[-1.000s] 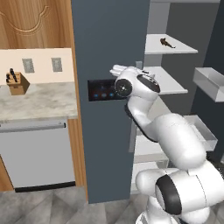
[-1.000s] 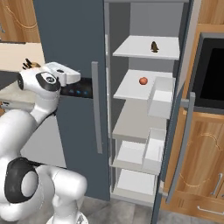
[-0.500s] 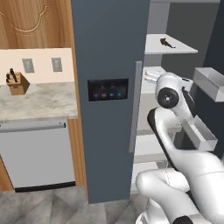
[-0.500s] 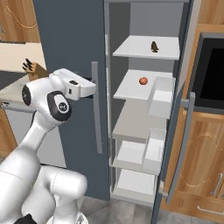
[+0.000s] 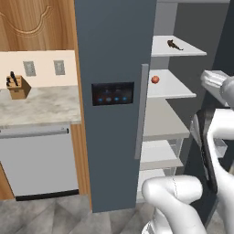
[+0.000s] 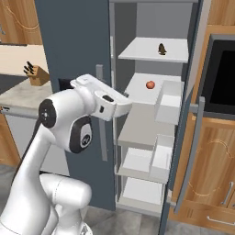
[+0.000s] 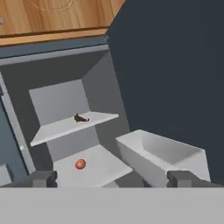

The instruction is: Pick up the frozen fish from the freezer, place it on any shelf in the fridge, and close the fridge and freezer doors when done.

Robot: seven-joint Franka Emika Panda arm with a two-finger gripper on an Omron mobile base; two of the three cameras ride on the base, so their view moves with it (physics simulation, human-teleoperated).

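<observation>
The tiny dark frozen fish point(image 7: 80, 118) (tapering tail) lies on the top shelf point(image 7: 52, 130); end effector point(image 7: 111, 178) spread, empty.

Small dark frozen fish point(image 7: 80, 118) lying on fridge's point(image 6: 137, 137) top shelf point(image 5: 183, 49), door open

A small round red fruit point(image 7: 80, 164) lies ahead of the jaws, slightly toward the left tip in the hand view. Well off to the left of the jaws, a wooden knife block point(image 5: 18, 87) with dark handles stands on a speckled stone bench point(image 5: 41, 107). Two grey outlets point(image 5: 29, 68) sit on the wall just behind it. Below it is a grey dishwasher point(image 5: 39, 162), above it a wooden cabinet point(image 5: 36, 23). Far to the right of the jaws is a black oven front point(image 6: 222, 75), with a wooden cabinet door point(image 6: 215, 170) under it. The floor point(image 5: 45, 215) is grey tile.
</observation>
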